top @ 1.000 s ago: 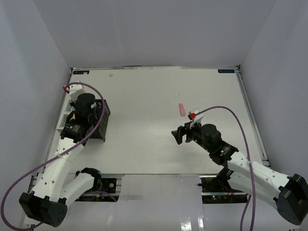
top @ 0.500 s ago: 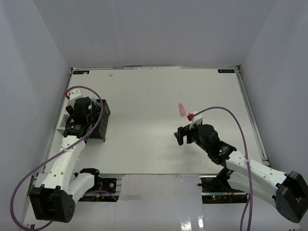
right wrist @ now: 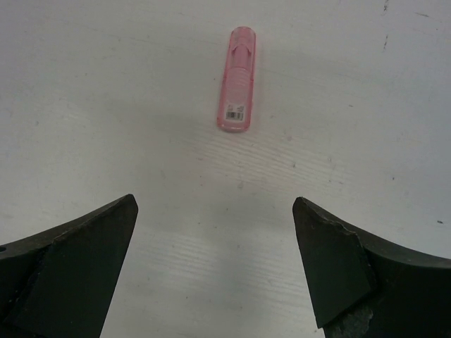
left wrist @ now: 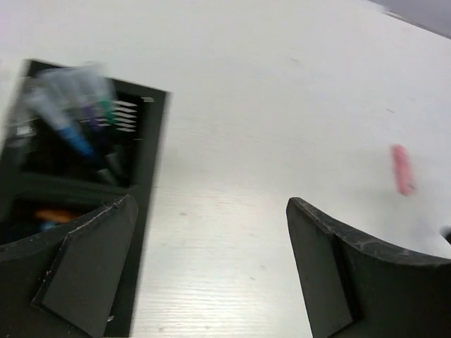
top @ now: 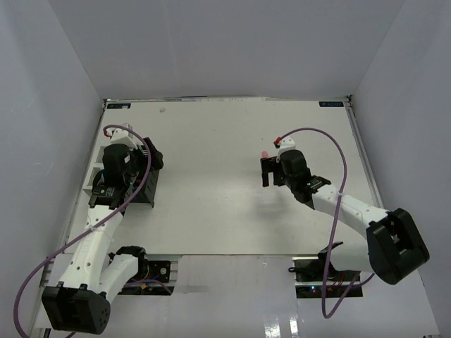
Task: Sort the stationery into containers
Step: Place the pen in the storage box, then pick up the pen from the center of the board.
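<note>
A single pink marker [right wrist: 237, 81] lies on the white table, a short way beyond my right gripper [right wrist: 215, 204], which is open with bare table between its fingers. From above, the marker [top: 265, 153] peeks out just past that gripper [top: 266, 171]. The black slotted organizer [left wrist: 144, 148] holds several pens and markers [left wrist: 74, 130], blurred in the left wrist view. My left gripper [left wrist: 211, 204] hangs open and empty at the organizer's right edge [top: 148, 184]; in the top view it [top: 153, 156] is over the organizer's far right corner. The pink marker [left wrist: 402, 169] also shows far to its right.
A white tray [top: 90, 184] sits against the organizer's left side, mostly hidden by the left arm. White walls close in the table on three sides. A purple cable loops off each arm.
My left gripper has opened and lowered toward the organizer's far right corner. The right arm has swung toward the far side and now points its open gripper at the pink marker.
</note>
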You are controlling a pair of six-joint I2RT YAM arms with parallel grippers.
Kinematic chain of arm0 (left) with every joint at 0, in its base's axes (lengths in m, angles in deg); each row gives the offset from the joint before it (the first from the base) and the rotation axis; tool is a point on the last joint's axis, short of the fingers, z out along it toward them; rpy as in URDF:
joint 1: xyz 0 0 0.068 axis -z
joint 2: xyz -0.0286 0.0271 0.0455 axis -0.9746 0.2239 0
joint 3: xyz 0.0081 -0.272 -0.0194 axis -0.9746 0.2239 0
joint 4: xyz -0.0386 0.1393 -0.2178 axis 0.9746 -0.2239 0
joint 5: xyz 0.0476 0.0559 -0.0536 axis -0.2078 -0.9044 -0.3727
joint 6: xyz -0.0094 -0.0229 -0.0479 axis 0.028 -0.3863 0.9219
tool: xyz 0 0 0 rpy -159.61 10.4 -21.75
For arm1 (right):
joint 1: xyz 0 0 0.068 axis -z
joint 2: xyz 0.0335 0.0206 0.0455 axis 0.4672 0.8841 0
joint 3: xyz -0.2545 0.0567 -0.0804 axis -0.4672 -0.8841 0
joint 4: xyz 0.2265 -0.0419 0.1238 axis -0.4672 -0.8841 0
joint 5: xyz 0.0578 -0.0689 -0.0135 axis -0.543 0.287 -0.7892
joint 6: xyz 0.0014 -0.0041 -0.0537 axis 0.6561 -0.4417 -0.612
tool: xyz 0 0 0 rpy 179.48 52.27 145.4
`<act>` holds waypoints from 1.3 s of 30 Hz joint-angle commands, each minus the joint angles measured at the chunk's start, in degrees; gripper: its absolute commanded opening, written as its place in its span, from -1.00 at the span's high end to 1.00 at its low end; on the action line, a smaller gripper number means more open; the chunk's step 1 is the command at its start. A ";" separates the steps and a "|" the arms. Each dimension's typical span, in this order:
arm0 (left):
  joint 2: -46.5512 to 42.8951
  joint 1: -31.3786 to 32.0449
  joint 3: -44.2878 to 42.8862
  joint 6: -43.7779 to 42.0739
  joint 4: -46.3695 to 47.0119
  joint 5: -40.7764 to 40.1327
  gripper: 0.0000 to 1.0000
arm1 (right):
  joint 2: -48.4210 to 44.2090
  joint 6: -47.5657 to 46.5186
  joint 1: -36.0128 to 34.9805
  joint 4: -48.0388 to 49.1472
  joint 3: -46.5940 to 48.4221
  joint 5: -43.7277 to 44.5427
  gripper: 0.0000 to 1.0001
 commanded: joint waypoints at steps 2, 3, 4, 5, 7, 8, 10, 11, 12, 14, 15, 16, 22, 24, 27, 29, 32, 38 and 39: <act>-0.62 0.11 -1.26 0.83 4.40 25.45 -0.96 | 8.21 -1.45 2.40 -1.99 8.95 0.09 -0.96; -0.27 0.28 -1.26 1.10 4.84 27.47 -0.96 | 9.71 -1.54 2.75 -2.35 10.37 -0.17 -0.97; -0.27 0.54 -0.57 1.28 5.19 30.37 -0.96 | 12.94 -1.80 3.45 -4.18 11.86 -0.35 -0.99; -0.36 0.63 -0.21 1.89 5.54 31.18 -0.96 | 14.63 -1.72 3.63 -4.72 14.83 -0.44 -0.97; -0.97 0.98 1.28 2.33 6.42 32.58 -0.96 | 18.84 -2.15 4.16 -5.51 17.49 -0.35 -0.86; -1.06 1.07 1.72 2.68 6.51 33.11 -0.96 | 20.35 -2.24 4.25 -6.38 20.20 -0.26 -0.79; -1.50 1.42 2.51 2.95 6.60 33.38 -0.96 | 23.94 -2.42 4.51 -7.35 22.67 0.09 -0.75; -1.50 1.60 3.04 3.21 6.60 33.91 -0.96 | 25.18 -2.33 4.52 -7.97 23.82 0.18 -0.71; -1.76 1.69 3.30 3.30 6.51 34.08 -0.96 | 26.06 -2.33 4.60 -8.15 25.65 0.26 -0.69; -2.20 2.04 3.83 3.56 6.60 34.61 -0.96 | 28.79 -2.07 4.95 -8.41 27.16 0.18 -0.65; -2.38 2.13 4.01 3.65 6.51 34.79 -0.96 | 30.45 -1.89 5.22 -8.76 28.47 0.00 -0.63; -2.55 2.13 4.10 3.74 6.51 34.96 -0.96 | 31.16 -1.81 5.39 -9.03 29.18 0.00 -0.60; -2.99 2.74 4.89 4.09 6.51 35.84 -0.96 | 35.39 -1.10 5.92 -9.47 32.00 0.35 -0.50; -3.26 2.75 5.24 4.00 6.51 35.84 -0.96 | 36.44 -0.58 6.01 -9.73 32.44 0.88 -0.49; -3.61 2.92 5.50 4.09 6.60 36.19 -0.96 | 37.67 -0.49 6.10 -9.73 32.88 0.88 -0.43; -3.87 2.92 5.50 4.18 6.42 36.37 -0.96 | 38.64 -0.49 6.10 -9.73 33.32 0.45 -0.40; -4.31 3.01 5.59 4.44 6.33 36.81 -0.96 | 39.87 -0.31 6.27 -9.73 33.50 0.35 -0.37; -4.75 3.09 5.24 5.23 6.07 37.69 -0.96 | 40.49 0.30 6.36 -9.82 32.36 0.09 -0.07; -4.75 3.10 5.15 5.41 5.98 37.86 -0.96 | 40.31 0.39 6.36 -9.73 32.09 0.00 0.06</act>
